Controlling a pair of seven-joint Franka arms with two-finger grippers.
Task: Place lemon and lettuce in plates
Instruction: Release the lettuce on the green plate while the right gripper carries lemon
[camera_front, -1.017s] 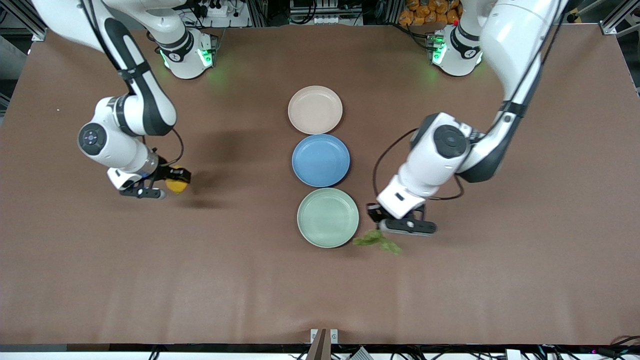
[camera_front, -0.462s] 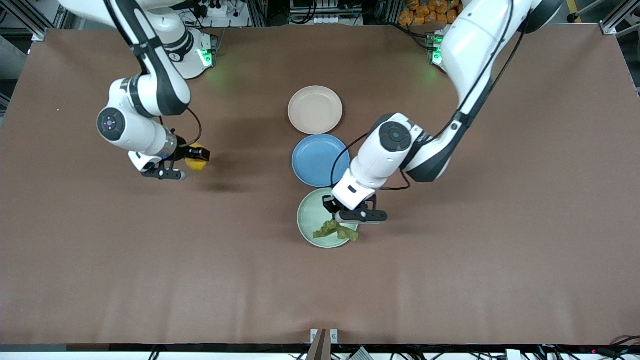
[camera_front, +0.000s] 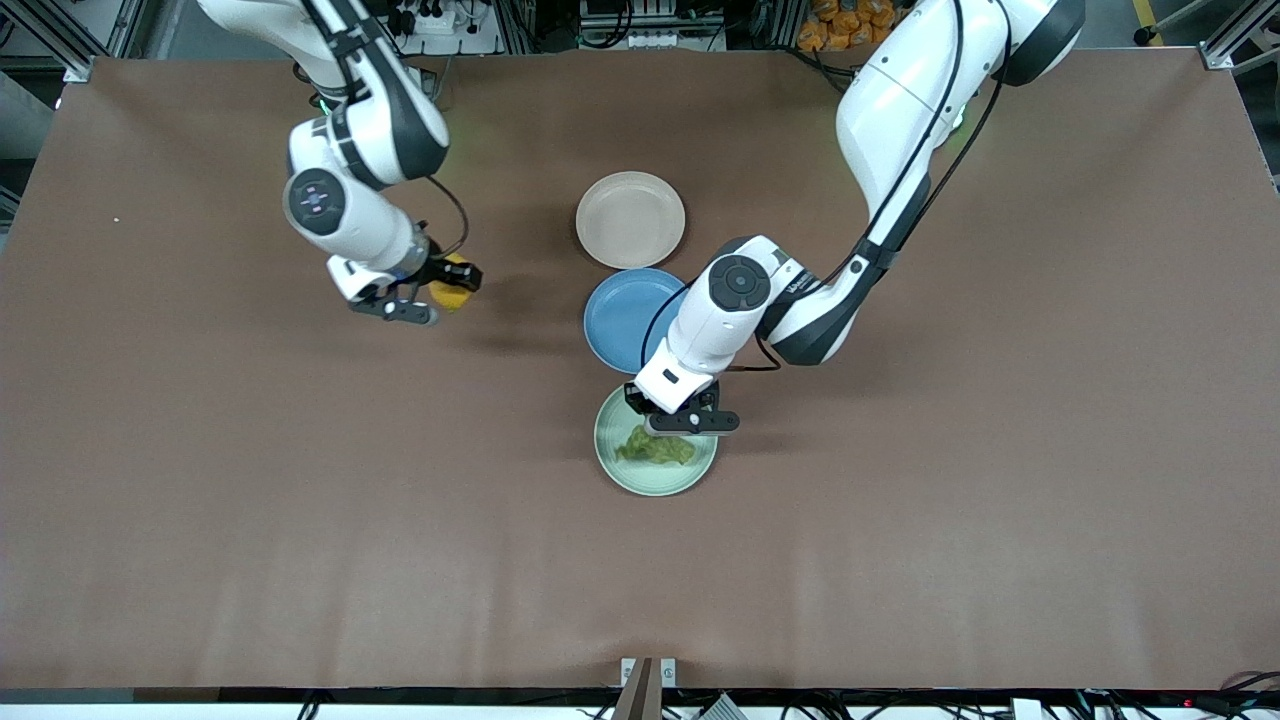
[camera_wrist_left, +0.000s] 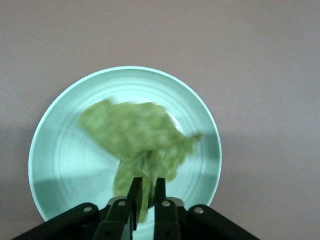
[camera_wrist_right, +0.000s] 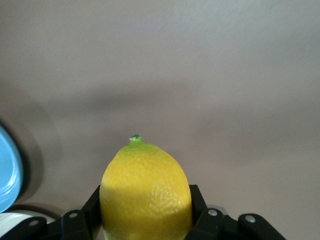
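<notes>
Lettuce: the wrinkly green leaf drops onto the mint green plate, just let go.
Left gripper: over the mint plate, fingers opening to let go of the leaf.
Lemon: yellow fruit is carried above bare worktop, toward the right arm's end from the plates.
Right gripper: clamped on the lemon's sides.
Beige-pink plate: lies nearest the bases.
Blue plate: sits between the other two, partly covered by the left arm.
</notes>
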